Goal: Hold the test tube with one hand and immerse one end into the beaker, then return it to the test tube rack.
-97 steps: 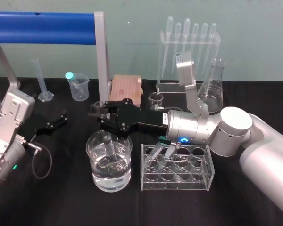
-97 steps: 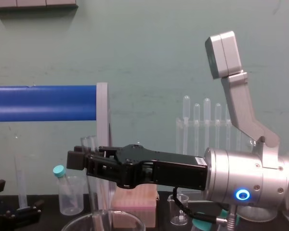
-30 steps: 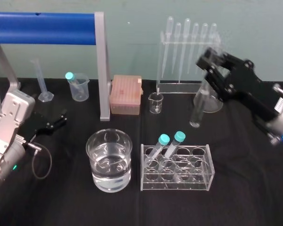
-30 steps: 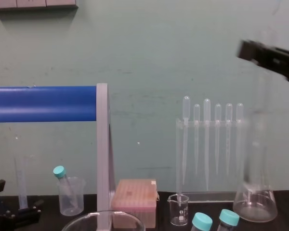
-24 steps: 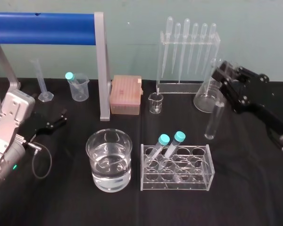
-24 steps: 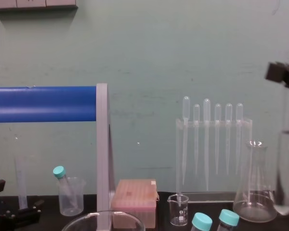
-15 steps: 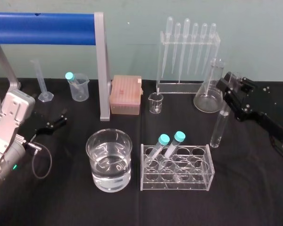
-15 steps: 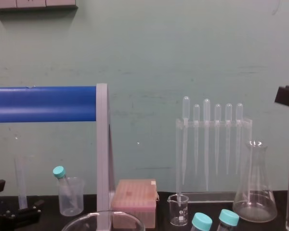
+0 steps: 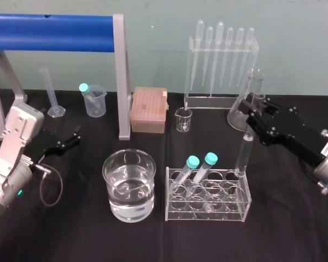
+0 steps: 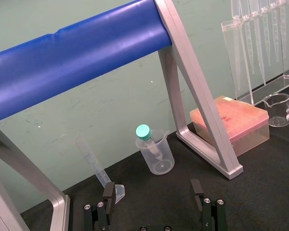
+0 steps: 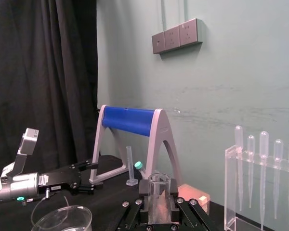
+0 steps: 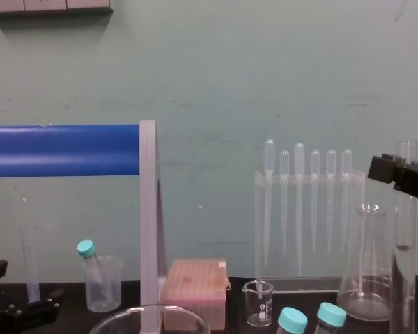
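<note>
Head view: right gripper (image 9: 251, 124) clamps the test tube (image 9: 242, 155) upright over the rack (image 9: 208, 212) for straight lowering; left gripper (image 9: 72, 139) idle, wide open

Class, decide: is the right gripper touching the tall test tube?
Touching. The right wrist view shows the right gripper shut around the test tube near its top.

Pale green wall (image 9: 153, 54), black tabletop (image 9: 87, 234), dark curtain (image 11: 38, 72), grey wall sockets (image 11: 177, 36)

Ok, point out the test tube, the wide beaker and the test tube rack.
test tube (image 9: 242, 155), head view, mid-length of the glass.
beaker (image 9: 129, 208), head view, front wall.
test tube rack (image 9: 208, 214), head view, front panel.
</note>
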